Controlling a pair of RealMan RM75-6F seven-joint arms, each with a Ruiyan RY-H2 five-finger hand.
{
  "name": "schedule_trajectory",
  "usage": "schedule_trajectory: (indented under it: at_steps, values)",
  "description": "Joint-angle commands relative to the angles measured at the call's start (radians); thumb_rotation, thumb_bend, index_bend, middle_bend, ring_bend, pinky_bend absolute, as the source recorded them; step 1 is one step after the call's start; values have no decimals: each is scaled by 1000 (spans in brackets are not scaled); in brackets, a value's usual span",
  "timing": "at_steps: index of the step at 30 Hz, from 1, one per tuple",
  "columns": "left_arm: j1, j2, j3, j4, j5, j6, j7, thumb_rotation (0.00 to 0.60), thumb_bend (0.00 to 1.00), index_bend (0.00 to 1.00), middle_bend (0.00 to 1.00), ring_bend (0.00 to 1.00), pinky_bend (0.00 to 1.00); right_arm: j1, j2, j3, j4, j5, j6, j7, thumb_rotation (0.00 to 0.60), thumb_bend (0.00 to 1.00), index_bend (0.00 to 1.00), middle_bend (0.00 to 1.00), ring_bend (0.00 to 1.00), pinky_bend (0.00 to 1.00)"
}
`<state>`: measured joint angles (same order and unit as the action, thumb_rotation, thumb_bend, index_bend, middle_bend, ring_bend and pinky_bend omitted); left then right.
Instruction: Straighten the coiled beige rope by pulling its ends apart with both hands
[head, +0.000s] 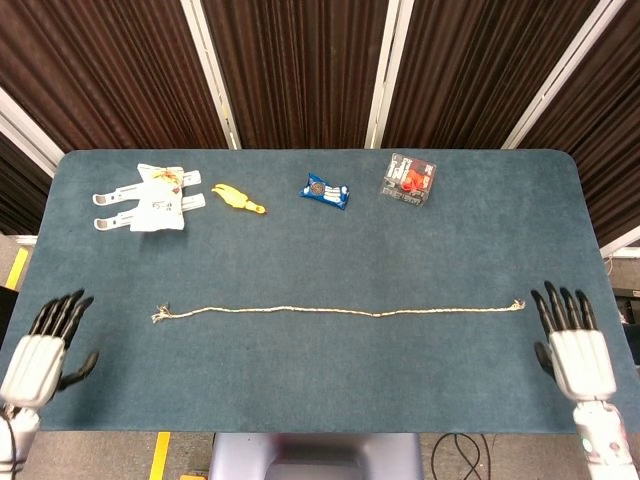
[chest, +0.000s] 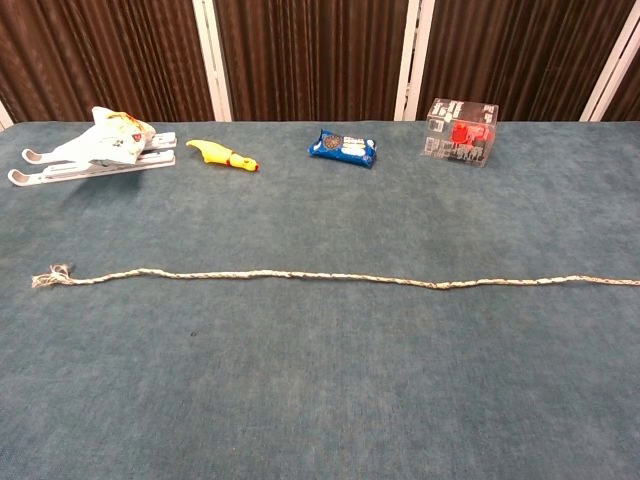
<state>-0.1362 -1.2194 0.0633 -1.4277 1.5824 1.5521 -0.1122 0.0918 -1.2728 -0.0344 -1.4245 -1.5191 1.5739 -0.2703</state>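
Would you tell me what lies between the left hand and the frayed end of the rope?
Only bare blue tabletop, seen in the head view: the left hand sits open, apart from the rope.

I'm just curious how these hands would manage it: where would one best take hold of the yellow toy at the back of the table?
Probably across the yellow toy's thicker body, coming down from above. It lies flat on the table, long and narrow, tapering to a thin reddish tip on its right, which offers less to pinch. The left hand is nearer and holds nothing.
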Motion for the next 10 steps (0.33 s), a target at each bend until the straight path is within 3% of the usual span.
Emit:
schedule_trajectory:
  at_steps: [1, 10]
  values:
    - [26, -1, 25, 29, -1, -20, 37, 600, 387, 0, 0, 0, 68, -13, 23, -14, -21, -24, 2, 5, 600, 436, 0, 0, 0, 0]
    - [49, -4, -1, 48, 23, 42, 6, 600, 384, 0, 0, 0, 63, -35, 39, -5, -40, -46, 22, 21, 600, 437, 0, 0, 0, 0]
